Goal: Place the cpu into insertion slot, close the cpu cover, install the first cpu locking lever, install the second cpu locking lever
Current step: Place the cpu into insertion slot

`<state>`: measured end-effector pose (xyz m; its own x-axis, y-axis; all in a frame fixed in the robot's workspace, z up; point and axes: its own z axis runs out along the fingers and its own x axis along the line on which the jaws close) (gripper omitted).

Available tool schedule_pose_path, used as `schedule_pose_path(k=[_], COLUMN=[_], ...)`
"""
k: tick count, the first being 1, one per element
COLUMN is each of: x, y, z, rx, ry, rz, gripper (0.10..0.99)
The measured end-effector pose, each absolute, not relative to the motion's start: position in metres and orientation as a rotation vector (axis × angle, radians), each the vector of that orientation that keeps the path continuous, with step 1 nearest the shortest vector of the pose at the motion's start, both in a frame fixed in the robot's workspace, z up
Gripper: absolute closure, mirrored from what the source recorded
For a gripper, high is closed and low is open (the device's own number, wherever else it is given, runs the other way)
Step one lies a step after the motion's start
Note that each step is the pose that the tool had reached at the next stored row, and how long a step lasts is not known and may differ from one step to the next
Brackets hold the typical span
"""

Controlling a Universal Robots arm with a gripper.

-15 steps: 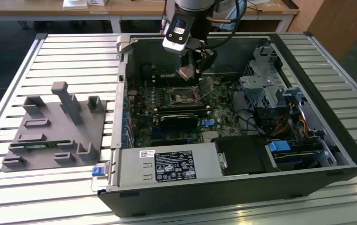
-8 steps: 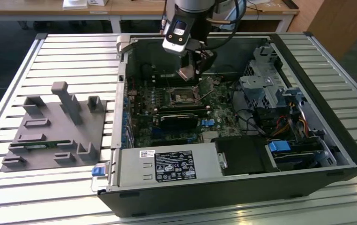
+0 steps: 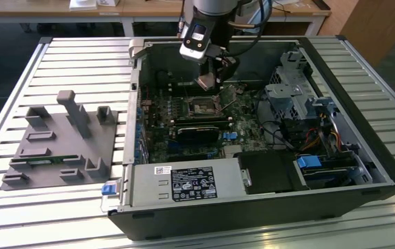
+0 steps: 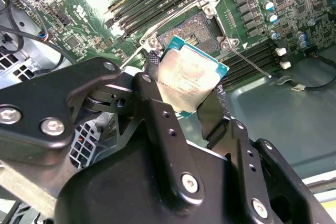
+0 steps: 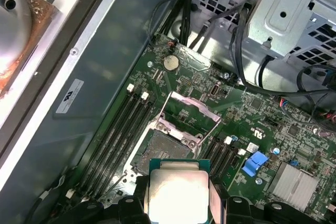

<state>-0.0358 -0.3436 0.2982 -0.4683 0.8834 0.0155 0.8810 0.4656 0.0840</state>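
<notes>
My gripper (image 3: 208, 85) is clenched on the cpu (image 4: 191, 77). My two black fingers (image 4: 211, 114) pinch it by opposite edges, so its silver-grey metal top is bare between them and faces both wrist cameras. In the exterior view I hang in the upper middle of the frame, inside the open computer case, with the chip off the motherboard (image 3: 242, 111) and touching nothing but me. What matters is where the insertion slot (image 5: 165, 148) lies from the chip. In the first wrist view it sits just past the chip's free edge, straight out beyond my fingertips, with its dark pin-grid centre uncovered. In the exterior view the same square socket shows just below my fingertips in the frame, near but apart. I judge the chip to be above the socket and short of it, not yet seated. I also judge it to be tipped rather than lying flat over the grid. The cpu cover (image 5: 191, 113) stands swung open on the socket's far side, away from me, so it does not block the way in. A thin locking lever (image 4: 251, 62) juts out free from one corner of the socket. The long memory slots (image 5: 118, 135) run alongside it.
</notes>
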Motion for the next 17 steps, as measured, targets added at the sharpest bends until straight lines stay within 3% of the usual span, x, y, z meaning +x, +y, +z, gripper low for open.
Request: schedule_pose_path(k=[17], x=[-0.0359], y=[-0.3436], z=[0.2913], rx=[1.625], ry=[2.650], rz=[0.124], gripper=[0.545])
